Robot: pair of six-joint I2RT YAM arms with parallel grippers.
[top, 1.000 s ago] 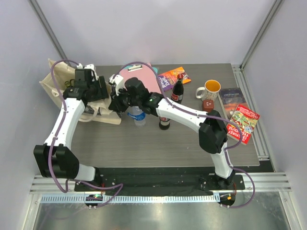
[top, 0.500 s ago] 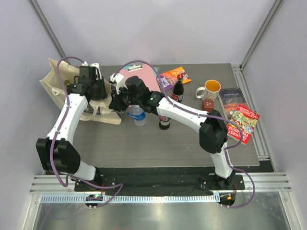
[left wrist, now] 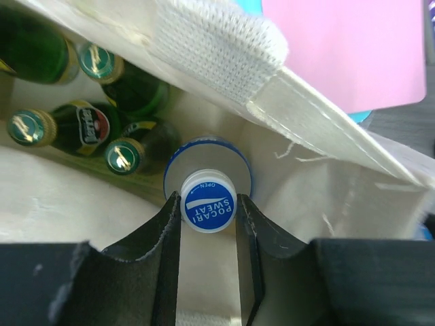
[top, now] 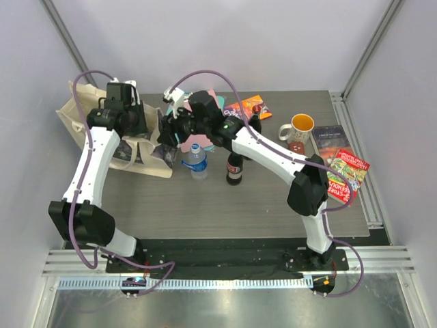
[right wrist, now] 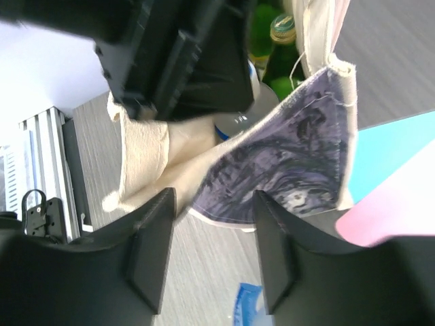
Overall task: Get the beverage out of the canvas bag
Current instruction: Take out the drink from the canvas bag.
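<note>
The canvas bag [top: 76, 117] stands at the back left of the table, its mouth open upward. Inside it, in the left wrist view, stands a beverage bottle with a blue Pocari Sweat cap [left wrist: 209, 203]. My left gripper [left wrist: 209, 212] is shut on that cap, a finger pressed against each side. Several green glass bottles [left wrist: 102, 129] lie deeper in the bag. My right gripper [right wrist: 213, 234] hangs open at the bag's printed side panel [right wrist: 285, 170], which it has just let go of. In the top view the left gripper [top: 141, 124] and right gripper [top: 168, 131] meet at the bag's mouth.
A clear water bottle [top: 196, 161] stands just right of the bag. Two dark bottles [top: 234, 171] [top: 253, 127] stand mid-table. A pink and teal folder [top: 213, 102], a book [top: 246, 108], a yellow-lined mug [top: 300, 126] and more books [top: 345, 175] lie behind and to the right.
My left gripper went from open to shut on the blue cap inside the bag. My right gripper let go of the bag's edge, opened and lifted back a little.
</note>
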